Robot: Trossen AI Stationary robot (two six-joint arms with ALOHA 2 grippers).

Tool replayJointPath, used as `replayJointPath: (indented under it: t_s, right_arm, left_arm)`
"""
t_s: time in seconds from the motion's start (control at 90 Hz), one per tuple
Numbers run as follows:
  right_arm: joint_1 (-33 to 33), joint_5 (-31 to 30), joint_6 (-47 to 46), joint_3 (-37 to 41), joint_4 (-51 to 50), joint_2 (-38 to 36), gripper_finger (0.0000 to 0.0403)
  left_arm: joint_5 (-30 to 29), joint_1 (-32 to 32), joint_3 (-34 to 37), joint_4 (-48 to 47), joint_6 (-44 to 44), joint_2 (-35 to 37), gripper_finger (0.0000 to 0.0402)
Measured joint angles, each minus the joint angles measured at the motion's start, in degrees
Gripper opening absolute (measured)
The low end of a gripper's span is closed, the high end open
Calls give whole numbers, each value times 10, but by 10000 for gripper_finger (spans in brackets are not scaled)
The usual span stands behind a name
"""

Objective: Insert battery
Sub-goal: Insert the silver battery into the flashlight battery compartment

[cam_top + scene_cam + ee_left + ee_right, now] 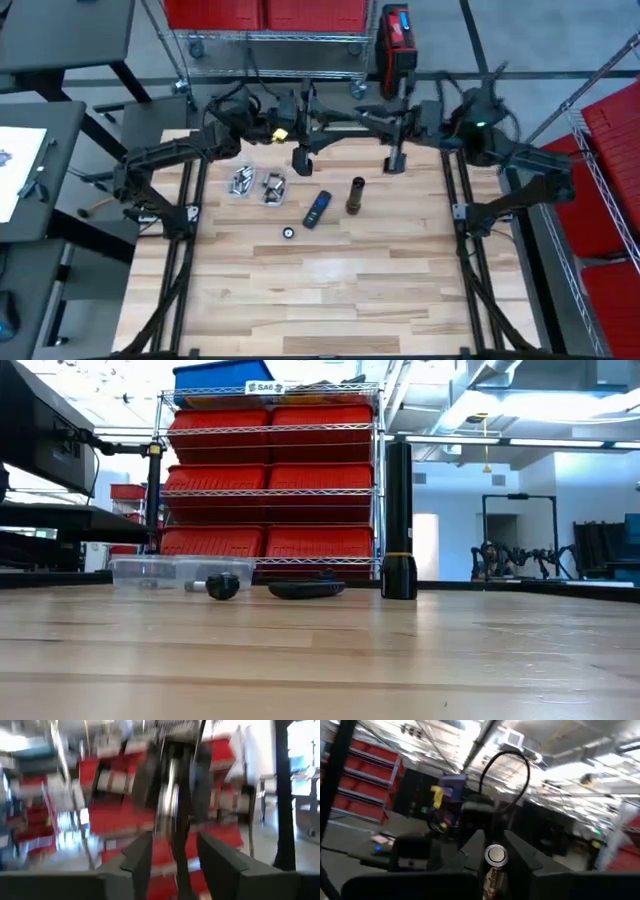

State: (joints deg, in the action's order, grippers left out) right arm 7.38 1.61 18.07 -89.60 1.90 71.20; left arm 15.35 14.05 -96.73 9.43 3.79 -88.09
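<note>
Two clear trays (255,184) of spare cells sit at table (330,290) left, then a small cap (288,232), a dark remote-like unit (317,209) and the upright flashlight (355,195). Left gripper (300,160) hangs raised over the back edge, fingers (137,857) parted, nothing between. Right gripper (394,160) also raised, clamped on a battery (495,862). Cell looks rigid, smooth, slippery; grip mid-barrel, squarely. Flashlight is tall and probably tips easily.
</note>
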Motion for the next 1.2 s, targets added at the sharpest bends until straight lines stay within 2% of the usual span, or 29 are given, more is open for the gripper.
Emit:
replayJointPath:
  t_s: [0.233, 0.356, 0.444, 0.567, 0.644, 0.744, 0.844, 0.967, 1.089, 1.2]
  right_arm:
    - [-8, -64, 0, 0, -106, -94, 36]
    - [-1, -92, -35, 0, -209, -123, 36]
    - [6, -95, -62, 0, -269, -132, 36]
    - [5, -91, -85, 0, -283, -133, 36]
    - [-3, -91, -86, 0, -281, -135, 36]
    - [-3, -91, -86, 0, -281, -137, 36]
    - [-2, -90, -86, 0, -300, -136, 36]
    - [1, -91, -86, 0, -333, -134, 36]
    - [3, -91, -90, 0, -352, -124, 36]
    - [0, -91, -91, 0, -356, -117, 36]
  left_arm:
    - [-34, 33, 0, -179, -9, -4, 240]
    - [-70, 38, 8, -276, 1, -10, 249]
    - [-95, 36, 50, -292, 11, -9, 246]
    - [-103, 44, 140, -276, -38, -9, 241]
    - [-84, 47, 201, -216, -60, -8, 241]
    - [-62, 39, 268, -118, -60, -9, 241]
    - [-52, 27, 314, -51, -11, -21, 241]
    - [-55, 19, 333, -21, 17, -52, 240]
    - [-48, 16, 330, -2, -22, -103, 240]
    - [-13, 14, 330, 44, -44, -143, 240]
